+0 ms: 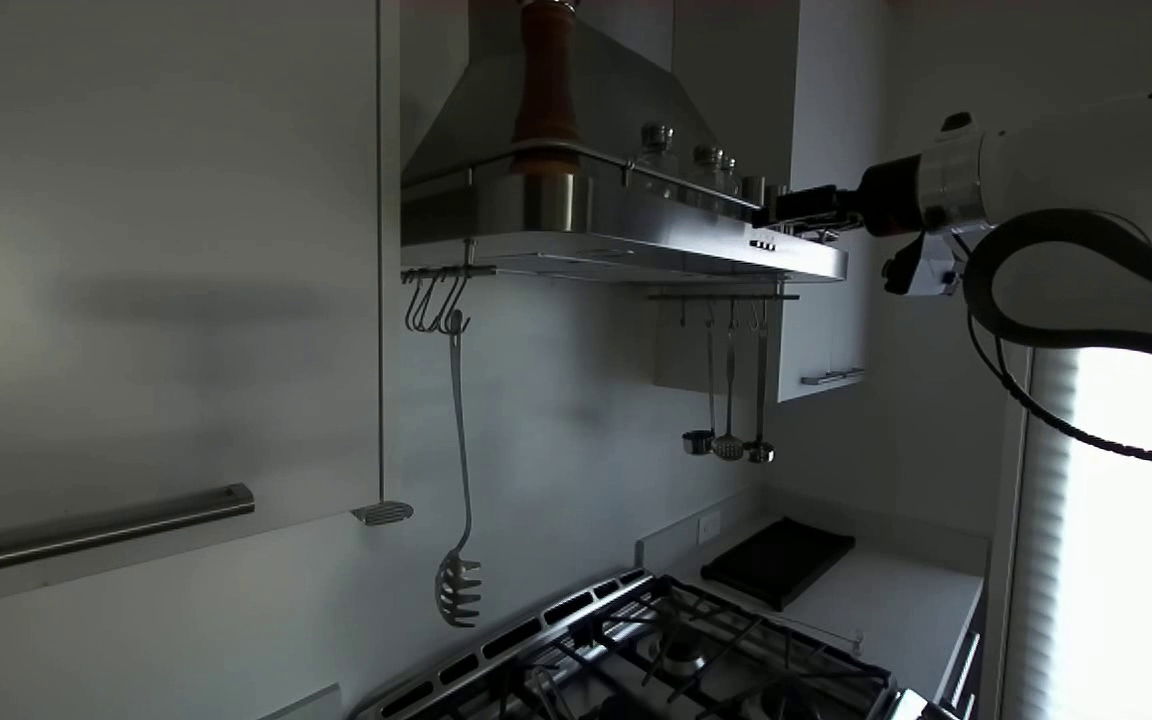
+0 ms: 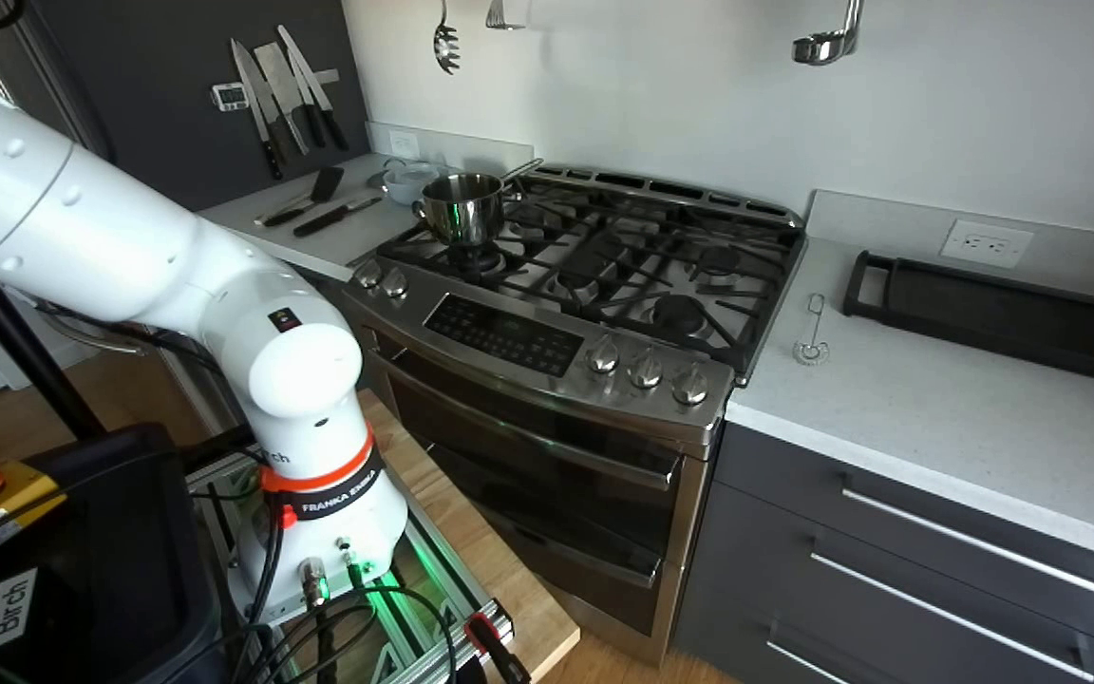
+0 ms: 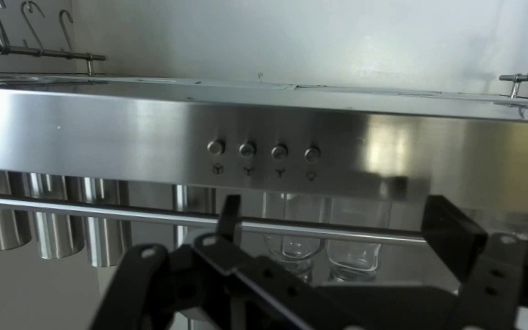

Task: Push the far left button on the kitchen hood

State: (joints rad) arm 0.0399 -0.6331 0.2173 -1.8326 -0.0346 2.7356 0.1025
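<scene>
The stainless-steel kitchen hood (image 1: 636, 220) hangs above the stove; its front rim (image 3: 108, 133) fills the wrist view, which stands upside down. A row of several small round buttons sits on the rim, also seen as dark dots in an exterior view. Seen upright, the far left button (image 3: 312, 154) is the one at the row's right end here, beside a lamp symbol. My gripper (image 3: 335, 204) is open and empty, fingers wide apart. In an exterior view the gripper (image 1: 764, 215) is at the rim, slightly above the button row; contact cannot be told.
A metal rail (image 3: 291, 227) runs along the hood ledge, behind it glass jars (image 3: 355, 247) and metal cylinders (image 3: 48, 220). A tall reddish-brown wooden piece (image 1: 546, 90) stands on the ledge. Utensils (image 1: 731, 400) hang below. The stove (image 2: 604, 256) with a pot (image 2: 463, 209) is underneath.
</scene>
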